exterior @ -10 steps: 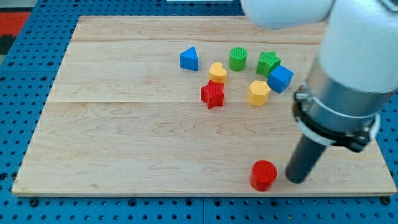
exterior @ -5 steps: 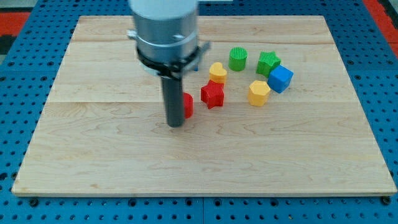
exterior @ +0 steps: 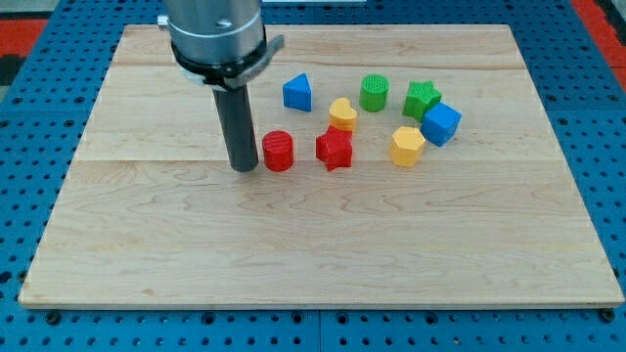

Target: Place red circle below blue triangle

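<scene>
The red circle (exterior: 278, 151) is found a little left of the frame's centre on the wooden surface (exterior: 176, 254), with the blue triangle (exterior: 298, 93) above it and slightly to the right, a clear gap between them. The tool is a plain dark rod with nothing to open or close, so nothing is gripped; its tip (exterior: 244, 168) is set on the surface just beside the red circle's left edge, and whether the two touch cannot be told.

To the right of the red circle, close by, a red star (exterior: 335, 148) is seen, and above that a yellow heart (exterior: 342, 113). Further right, a green cylinder (exterior: 374, 93), a green star (exterior: 423, 98), a blue cube (exterior: 441, 123) and a yellow hexagon (exterior: 406, 146) are grouped.

The task is judged to be at its last step: the red circle is already placed below the blue triangle, only slightly left of it. If closer alignment is wanted, a short, gentle push toward the right is called for, stopped before the red star is struck.
</scene>
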